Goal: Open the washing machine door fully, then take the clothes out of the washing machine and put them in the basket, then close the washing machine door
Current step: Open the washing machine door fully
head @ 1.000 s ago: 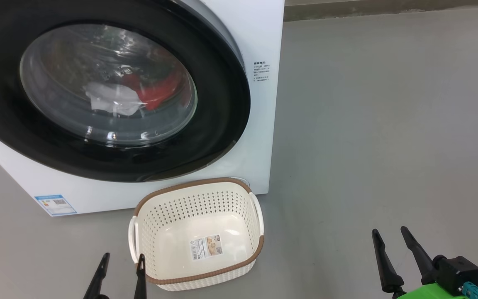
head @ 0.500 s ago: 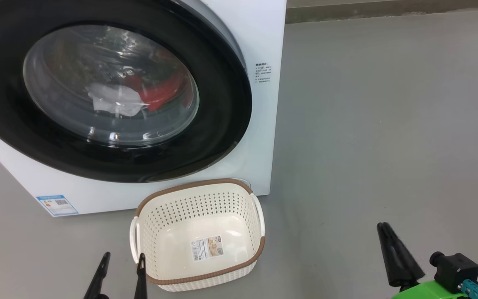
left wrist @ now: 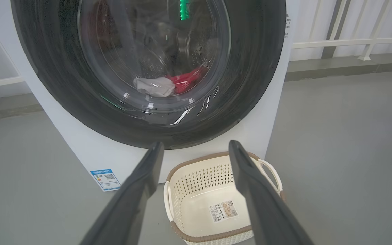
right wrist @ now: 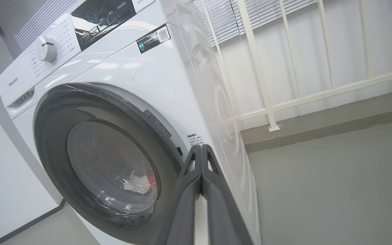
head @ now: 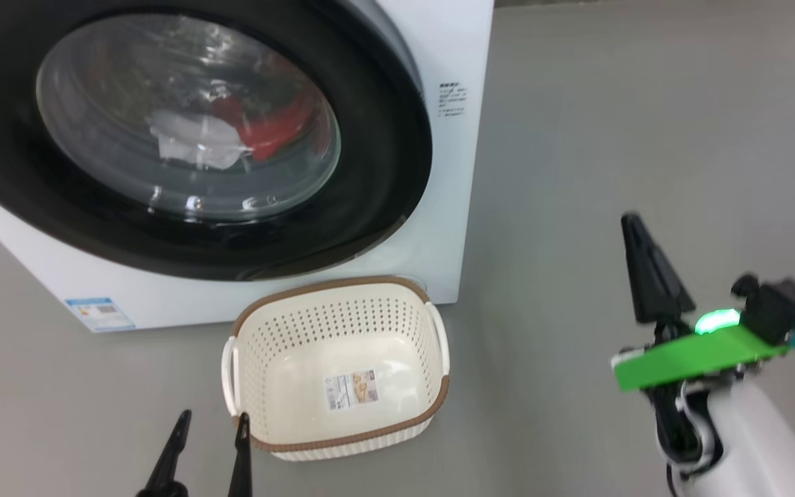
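The white washing machine (head: 456, 200) fills the upper left, and its black-rimmed round door (head: 384, 172) is closed. Through the glass I see the clothes inside: a white garment (head: 194, 141) and a red one (head: 277, 131). The cream basket (head: 339, 369) stands on the floor in front of the machine. My left gripper (head: 211, 421) is open, low at the basket's near left corner, with nothing between its fingers. My right gripper (head: 635, 224) is shut on nothing, raised over the floor to the right of the machine. In the right wrist view its closed fingers (right wrist: 201, 149) point at the door's right edge.
Grey floor (head: 646, 124) stretches to the right of the machine. A white railing (right wrist: 267, 102) and a low kerb stand behind it. The machine's control panel and dial (right wrist: 46, 49) show in the right wrist view.
My right gripper has shut and risen well up from the lower right. The head camera has shifted a little. The left gripper has stayed put.
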You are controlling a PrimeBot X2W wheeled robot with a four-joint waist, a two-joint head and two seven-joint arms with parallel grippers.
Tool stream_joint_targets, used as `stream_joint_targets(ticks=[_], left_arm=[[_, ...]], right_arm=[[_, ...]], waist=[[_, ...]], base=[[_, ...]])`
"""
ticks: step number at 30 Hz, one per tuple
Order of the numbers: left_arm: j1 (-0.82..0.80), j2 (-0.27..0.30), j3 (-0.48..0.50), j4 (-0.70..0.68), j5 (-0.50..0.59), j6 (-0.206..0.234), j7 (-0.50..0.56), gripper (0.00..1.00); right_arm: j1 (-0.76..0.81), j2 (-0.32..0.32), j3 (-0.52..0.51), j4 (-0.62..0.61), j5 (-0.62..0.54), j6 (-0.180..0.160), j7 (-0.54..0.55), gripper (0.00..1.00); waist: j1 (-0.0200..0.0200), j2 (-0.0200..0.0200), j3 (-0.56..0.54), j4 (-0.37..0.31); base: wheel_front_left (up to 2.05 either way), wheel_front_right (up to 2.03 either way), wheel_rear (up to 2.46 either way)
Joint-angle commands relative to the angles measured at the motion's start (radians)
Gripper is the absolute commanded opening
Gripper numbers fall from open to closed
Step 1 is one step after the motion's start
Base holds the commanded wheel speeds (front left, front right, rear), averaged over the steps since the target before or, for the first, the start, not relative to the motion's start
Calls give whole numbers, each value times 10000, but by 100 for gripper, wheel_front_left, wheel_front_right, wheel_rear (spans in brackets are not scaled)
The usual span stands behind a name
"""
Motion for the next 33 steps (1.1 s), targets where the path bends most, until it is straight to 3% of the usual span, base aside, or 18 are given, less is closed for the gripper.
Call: stream_joint_targets(ticks=[1,8,14,19,25,33], left_arm=[[-472,33,255,-297,-65,-92,-124,100],[-887,20,1,-353,-160,-189,-124,100],[-1311,17,-278,-363,-412,-148,-124,100],[-1714,16,-487,-351,-597,-122,-124,100],[-2370,15,-796,-327,-896,-75,-124,100],[-2859,15,-1119,-244,-1101,-65,-124,100]], right_arm=[[-515,-129,316,-158,183,-7,-63,0],[-2049,-626,807,313,1174,-7,-63,0],[-3123,-1204,1398,701,2961,-7,-63,0],[-4065,-1876,2474,794,4823,-7,-17,0],[-5499,-2742,3588,587,7089,-7,679,0],[-6675,-3228,4037,694,8775,-7,1863,0]], waist=[[0,0,227,196],[0,0,931,675],[0,0,1632,1080],[0,0,2273,1369],[0,0,3189,1713],[0,0,3865,2007]], base=[[0,0,0],[0,0,0],[0,0,0],[0,0,0],[0,0,0],[0,0,0]])
